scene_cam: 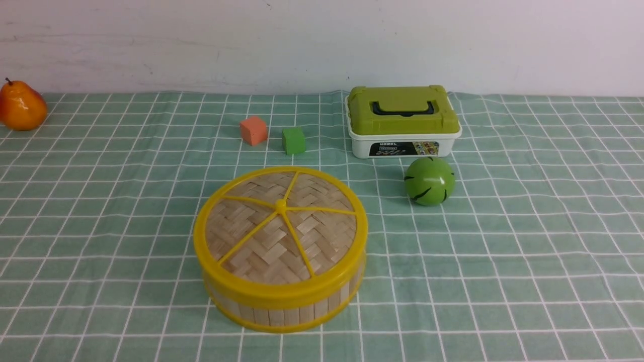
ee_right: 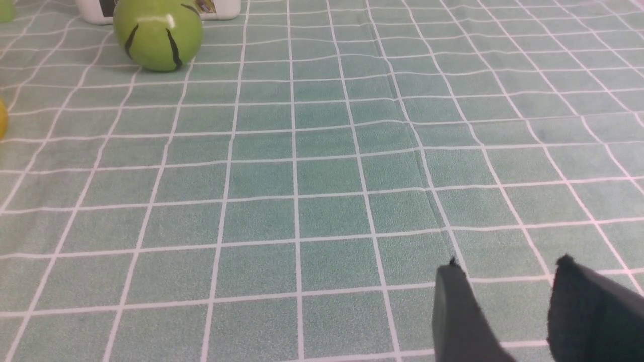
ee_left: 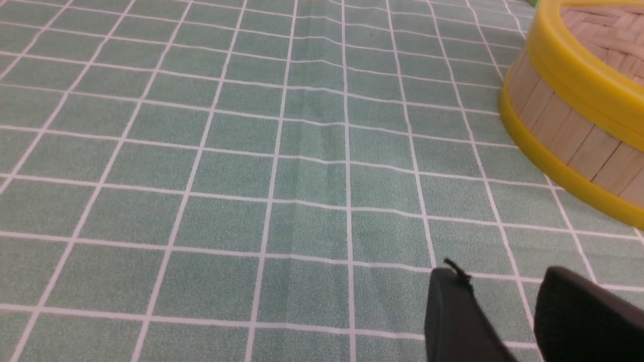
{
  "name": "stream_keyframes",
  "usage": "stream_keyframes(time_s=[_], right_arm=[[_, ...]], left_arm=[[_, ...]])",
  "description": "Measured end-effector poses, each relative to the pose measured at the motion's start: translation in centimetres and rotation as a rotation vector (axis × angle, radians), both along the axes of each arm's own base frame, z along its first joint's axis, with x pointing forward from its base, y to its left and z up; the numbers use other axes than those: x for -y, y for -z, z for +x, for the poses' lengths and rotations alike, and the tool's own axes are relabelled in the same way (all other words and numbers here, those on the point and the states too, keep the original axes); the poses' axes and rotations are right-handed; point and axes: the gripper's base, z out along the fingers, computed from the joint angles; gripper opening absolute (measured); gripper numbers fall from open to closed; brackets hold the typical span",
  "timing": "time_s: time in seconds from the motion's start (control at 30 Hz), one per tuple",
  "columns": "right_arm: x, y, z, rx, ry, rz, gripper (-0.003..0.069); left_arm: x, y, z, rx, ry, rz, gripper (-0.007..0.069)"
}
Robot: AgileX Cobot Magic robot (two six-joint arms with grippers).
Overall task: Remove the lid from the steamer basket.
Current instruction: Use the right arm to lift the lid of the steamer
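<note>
The lid (scene_cam: 280, 221), woven tan bamboo with a yellow rim and spokes, sits on the steamer basket (scene_cam: 282, 311) near the table's front middle. In the left wrist view the basket's slat wall (ee_left: 568, 136) and the lid's rim (ee_left: 578, 75) show at one edge. My left gripper (ee_left: 503, 274) is open and empty over bare cloth, apart from the basket. My right gripper (ee_right: 508, 264) is open and empty over bare cloth. Neither gripper shows in the front view.
A green-lidded white box (scene_cam: 402, 120) stands at the back right, with a green ball (scene_cam: 429, 181) before it; the ball also shows in the right wrist view (ee_right: 157, 34). An orange cube (scene_cam: 253, 130) and a green cube (scene_cam: 293, 140) sit behind the basket. A pear (scene_cam: 21, 106) lies far left.
</note>
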Motion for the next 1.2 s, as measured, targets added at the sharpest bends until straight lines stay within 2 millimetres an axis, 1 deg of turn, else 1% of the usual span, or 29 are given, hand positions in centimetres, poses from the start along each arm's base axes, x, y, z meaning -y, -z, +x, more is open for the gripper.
stream_keyframes(time_s=[1.03, 1.17, 1.2], right_arm=[[-0.02, 0.0, 0.0, 0.0, 0.0, 0.005, 0.0241], [-0.17, 0.01, 0.0, 0.001, -0.003, 0.054, 0.0241], [-0.46, 0.01, 0.01, 0.005, 0.0, 0.169, 0.0241]], left_arm=[[0.0, 0.0, 0.0, 0.0, 0.0, 0.0, 0.0239], [0.0, 0.0, 0.0, 0.0, 0.0, 0.0, 0.0239], [0.0, 0.0, 0.0, 0.0, 0.0, 0.0, 0.0239]])
